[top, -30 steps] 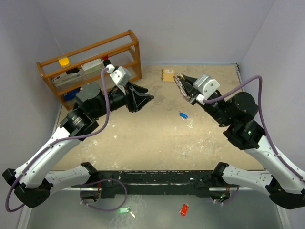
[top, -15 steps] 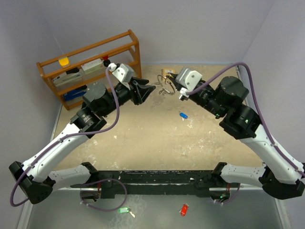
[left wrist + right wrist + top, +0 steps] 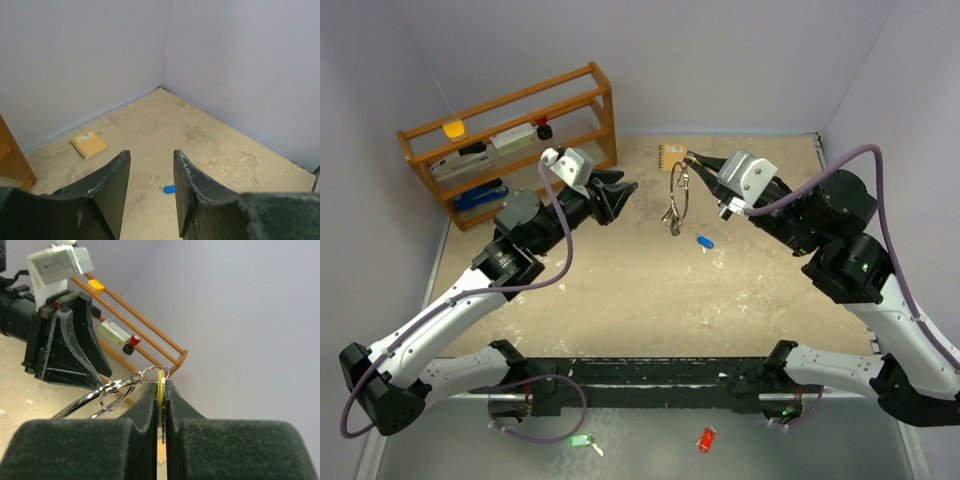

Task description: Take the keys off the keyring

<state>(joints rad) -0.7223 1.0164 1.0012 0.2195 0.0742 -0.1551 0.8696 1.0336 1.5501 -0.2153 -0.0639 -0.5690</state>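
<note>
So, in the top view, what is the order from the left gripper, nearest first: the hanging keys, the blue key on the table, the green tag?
From the left gripper:
1. Hanging keys: in the air just beside it, toward the middle.
2. Blue key: lying on the table, beyond the hanging bunch.
3. Green tag: far off, in front of the table's near edge.

Wooden rack [image 3: 500,101], yellow notebook [image 3: 672,157] near it — green tag [image 3: 580,440], red tag [image 3: 706,439]

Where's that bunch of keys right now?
Seen from above, the keys hang in the air from the right pincer, at the back middle of the table, between the yellow notebook and the loose blue key.
</note>
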